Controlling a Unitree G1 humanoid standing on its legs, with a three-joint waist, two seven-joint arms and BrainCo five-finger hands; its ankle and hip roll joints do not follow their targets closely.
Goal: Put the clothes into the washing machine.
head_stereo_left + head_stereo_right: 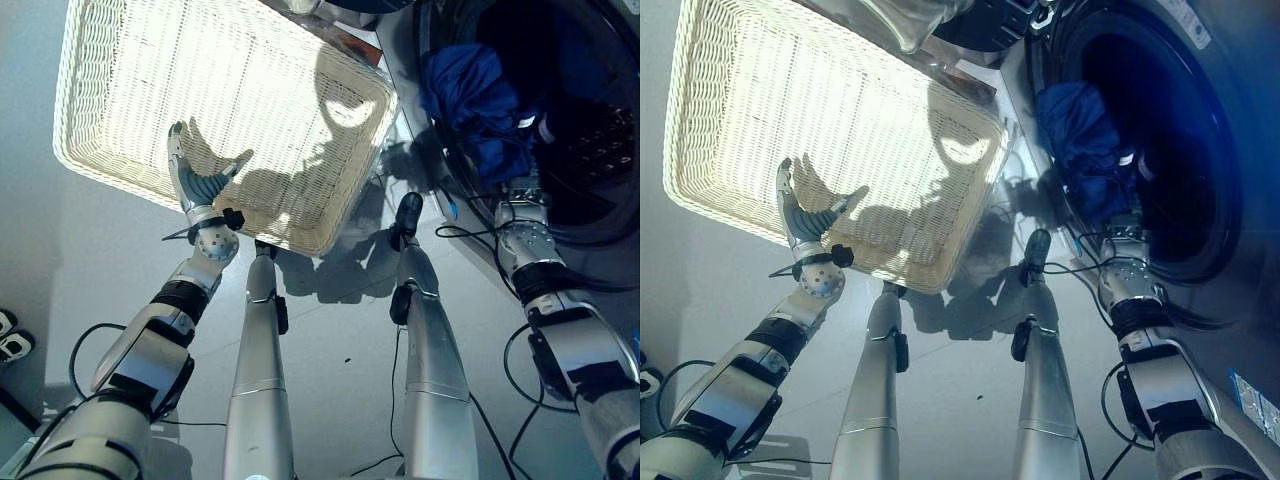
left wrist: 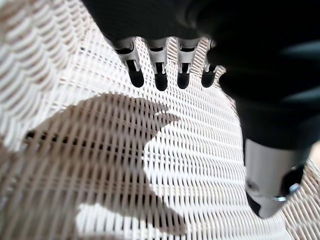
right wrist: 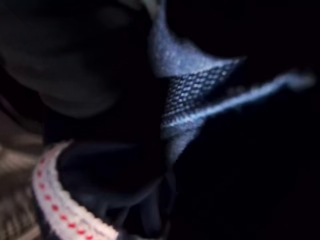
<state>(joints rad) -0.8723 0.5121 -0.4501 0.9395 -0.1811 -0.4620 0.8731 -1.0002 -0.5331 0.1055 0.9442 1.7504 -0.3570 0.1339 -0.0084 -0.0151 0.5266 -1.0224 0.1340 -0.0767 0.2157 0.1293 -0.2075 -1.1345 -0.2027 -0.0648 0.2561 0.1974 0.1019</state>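
Blue clothes (image 1: 480, 100) bulge out of the round mouth of the washing machine (image 1: 600, 140) at the right. My right hand (image 1: 524, 192) reaches up into the lower part of that bundle and is buried in it. The right wrist view is close on dark blue cloth (image 3: 200, 95) and a white band with red dots (image 3: 55, 200). The white wicker basket (image 1: 200, 70) lies on the floor at the left with nothing in it. My left hand (image 1: 195, 185) hovers open over the basket's near rim, fingers (image 2: 160, 70) straight above the weave (image 2: 190, 165).
The basket's right corner (image 1: 385, 95) lies close to the machine's front. Grey floor (image 1: 100, 260) stretches out on my side of the basket. A pair of shoes (image 1: 10, 335) shows at the left edge.
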